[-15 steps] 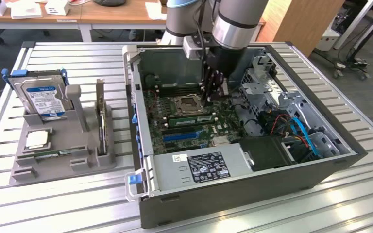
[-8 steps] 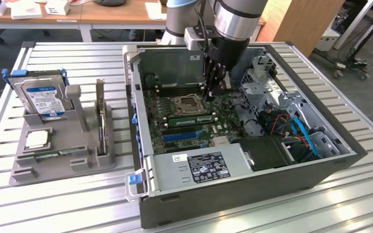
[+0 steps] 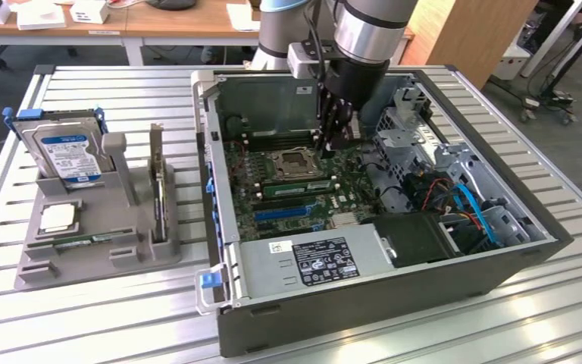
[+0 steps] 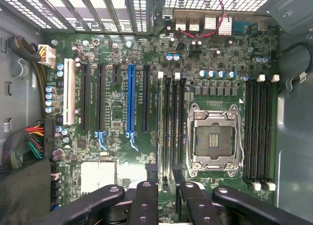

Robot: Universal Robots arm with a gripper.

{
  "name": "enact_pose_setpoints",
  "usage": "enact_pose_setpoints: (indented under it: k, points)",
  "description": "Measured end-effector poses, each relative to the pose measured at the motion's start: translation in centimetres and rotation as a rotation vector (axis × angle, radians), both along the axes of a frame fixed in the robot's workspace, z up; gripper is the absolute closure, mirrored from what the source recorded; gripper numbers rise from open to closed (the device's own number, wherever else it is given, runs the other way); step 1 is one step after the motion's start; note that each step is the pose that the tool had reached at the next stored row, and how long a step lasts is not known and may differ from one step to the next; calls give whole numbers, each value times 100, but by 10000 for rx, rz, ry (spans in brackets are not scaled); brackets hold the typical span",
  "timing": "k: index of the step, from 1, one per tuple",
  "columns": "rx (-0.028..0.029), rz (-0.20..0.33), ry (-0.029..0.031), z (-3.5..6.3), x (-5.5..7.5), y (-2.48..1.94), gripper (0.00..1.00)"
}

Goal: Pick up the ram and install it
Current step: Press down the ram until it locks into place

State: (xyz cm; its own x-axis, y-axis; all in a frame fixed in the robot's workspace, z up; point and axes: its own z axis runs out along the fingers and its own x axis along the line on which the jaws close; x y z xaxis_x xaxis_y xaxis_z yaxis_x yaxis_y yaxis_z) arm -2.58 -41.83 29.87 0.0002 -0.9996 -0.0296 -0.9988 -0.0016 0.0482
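while the arm reaches down into the open computer case (image 3: 372,307) on the slatted table (image 3: 119,318), the gripper (image 3: 339,142) hangs just above the motherboard, beside the cpu socket (image 3: 296,161) on the exterior view's right. its black fingers (image 4: 145,195) stand apart and are not clamped on anything. in the wrist view the gripper (image 4: 164,177) straddles one end of the ram (image 4: 161,127) without pinching it. the ram stands on edge in a memory slot, the one of its bank farthest from the cpu socket (image 4: 215,137) and nearest the long blue expansion slot (image 4: 130,98); three black slots lie between it and the socket. from outside, the ram (image 3: 293,184) shows as a green strip on the near side of the socket, lower than the fingertips. whether its end clips are fully latched i cannot tell. a second bank of slots (image 4: 259,132) lies on the socket's other side. well apart from the case, on the exterior view's left, a grey holder (image 3: 89,262) carries a silver hard drive (image 3: 67,155) with a blue label, an upright expansion card (image 3: 157,174), and another thin green stick (image 3: 87,242) lying low near its front.
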Motion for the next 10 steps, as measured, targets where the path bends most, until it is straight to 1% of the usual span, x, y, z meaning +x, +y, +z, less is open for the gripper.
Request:
enact_pose_setpoints:
  k: [5,7,9,10]
  points:
    - [0,0,0,0,0,0,75]
    - [0,0,0,0,0,0,76]
    - [0,0,0,0,0,0,89]
    - [0,0,0,0,0,0,89]
